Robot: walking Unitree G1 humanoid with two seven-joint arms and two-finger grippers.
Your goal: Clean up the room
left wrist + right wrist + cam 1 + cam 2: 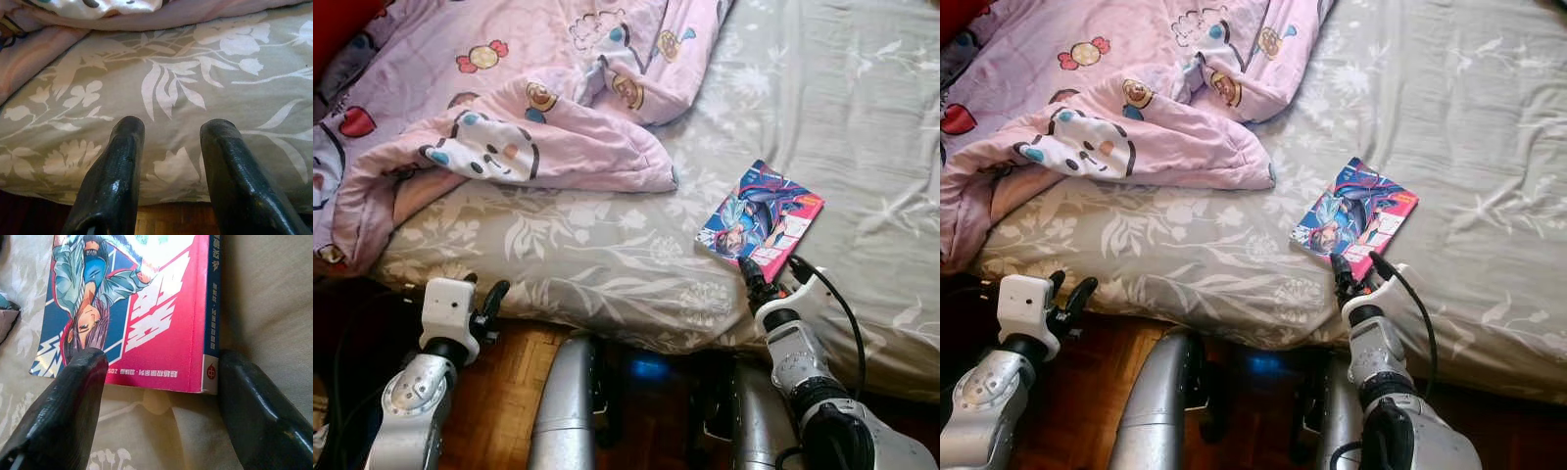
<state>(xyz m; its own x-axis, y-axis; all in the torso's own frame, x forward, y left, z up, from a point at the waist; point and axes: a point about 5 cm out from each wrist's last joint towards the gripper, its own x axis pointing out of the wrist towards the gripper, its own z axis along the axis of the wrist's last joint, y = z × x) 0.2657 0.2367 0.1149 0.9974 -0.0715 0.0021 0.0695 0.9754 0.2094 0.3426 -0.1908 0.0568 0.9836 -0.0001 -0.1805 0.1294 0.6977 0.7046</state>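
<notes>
Right pincer (769, 276), fingers spread wide, straddles the comic book's (761, 220) near edge, ungripped.

Open bed sheet (862, 108) is left free around the comic book (761, 221), while the left is blocked by the bunched pink quilt (509, 117).

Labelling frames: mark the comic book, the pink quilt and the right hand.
Pink-and-blue comic book (761, 221): left eye view, cover centre.
Pink cartoon-print quilt (558, 137): left eye view, folded front edge.
Right hand (161, 399): right wrist view, midway between fingertips.
</notes>
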